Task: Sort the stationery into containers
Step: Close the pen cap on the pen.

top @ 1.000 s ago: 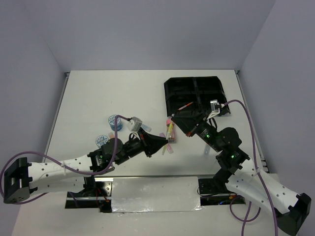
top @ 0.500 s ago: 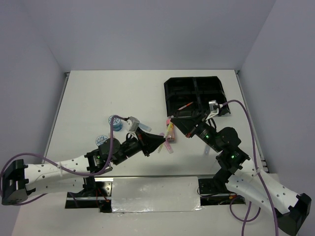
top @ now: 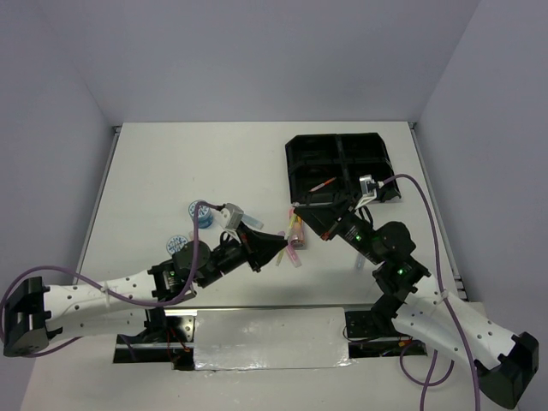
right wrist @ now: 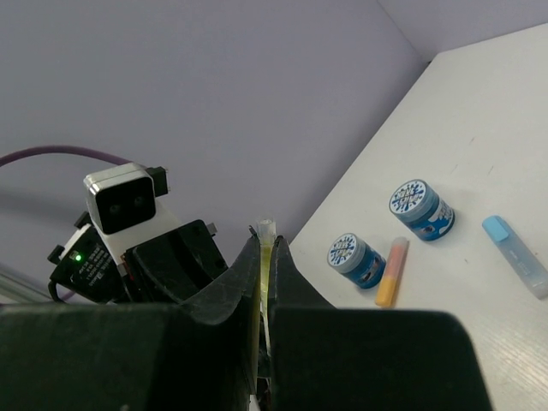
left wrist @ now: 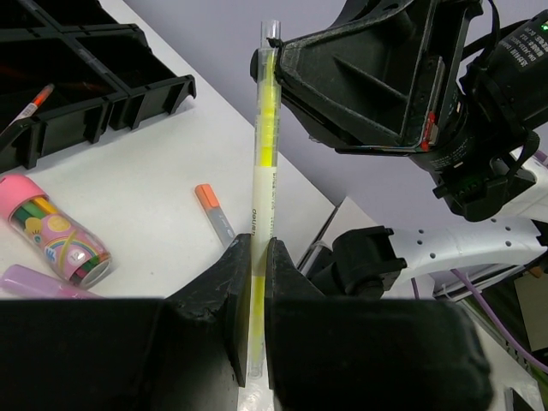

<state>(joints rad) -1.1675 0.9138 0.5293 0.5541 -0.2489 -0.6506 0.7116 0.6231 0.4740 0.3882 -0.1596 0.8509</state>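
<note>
A thin yellow pen (left wrist: 265, 154) is held off the table between both grippers. My left gripper (left wrist: 254, 257) is shut on its lower part. My right gripper (right wrist: 265, 248) is shut on its other end (right wrist: 266, 235). In the top view the pen (top: 295, 229) spans my left gripper (top: 282, 242) and my right gripper (top: 304, 214), just in front of the black four-compartment tray (top: 338, 145). An orange pen (top: 324, 184) lies in a near tray compartment. Two blue-white jars stand at the left.
A pink-capped tube of markers (left wrist: 51, 227), a purple marker (left wrist: 34, 281) and an orange-capped marker (left wrist: 214, 214) lie on the table under the grippers. An orange marker (right wrist: 392, 272) and a blue marker (right wrist: 514, 255) lie near the jars.
My right gripper has shifted slightly left, toward the left gripper along the yellow pen. The left arm has drawn back a little. The pen stays in the left gripper.
</note>
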